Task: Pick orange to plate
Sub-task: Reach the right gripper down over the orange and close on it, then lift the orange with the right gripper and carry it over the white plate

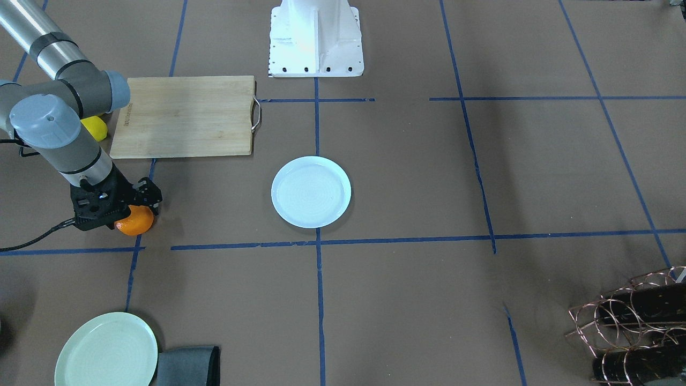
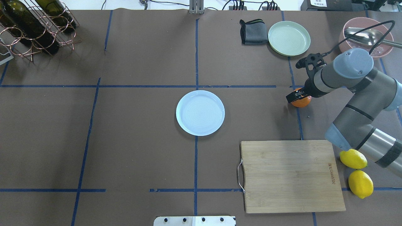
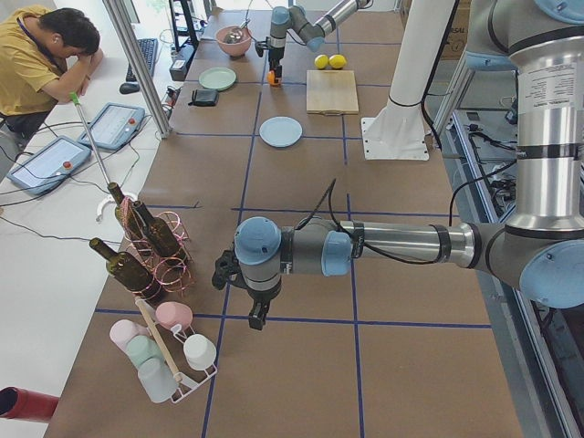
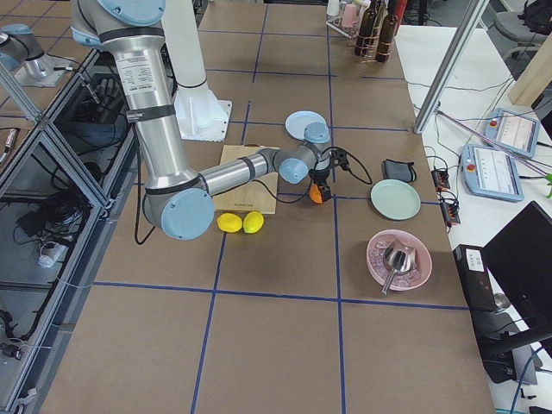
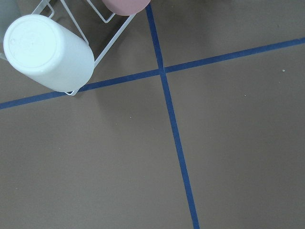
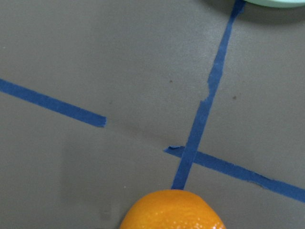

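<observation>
The orange [image 1: 136,222] rests on the brown table at a blue tape crossing. It also fills the bottom edge of the right wrist view as orange [image 6: 172,212]. My right gripper [image 1: 124,208] is down over it, black fingers [image 2: 292,96] straddling the orange [image 2: 303,102]; I cannot tell whether they press on it. The pale bluish-white plate [image 1: 311,191], empty, sits at the table's centre, well apart from the orange. My left gripper [image 3: 255,315] hangs over bare table far away, near a cup rack; I cannot tell whether it is open or shut.
A wooden cutting board [image 2: 290,175] lies close to the right arm, two lemons [image 2: 353,158] beside it. A pale green plate [image 2: 289,38], grey cloth [image 2: 252,31] and pink bowl [image 2: 361,34] lie beyond the orange. A wine bottle rack [image 2: 34,25] fills the far left corner.
</observation>
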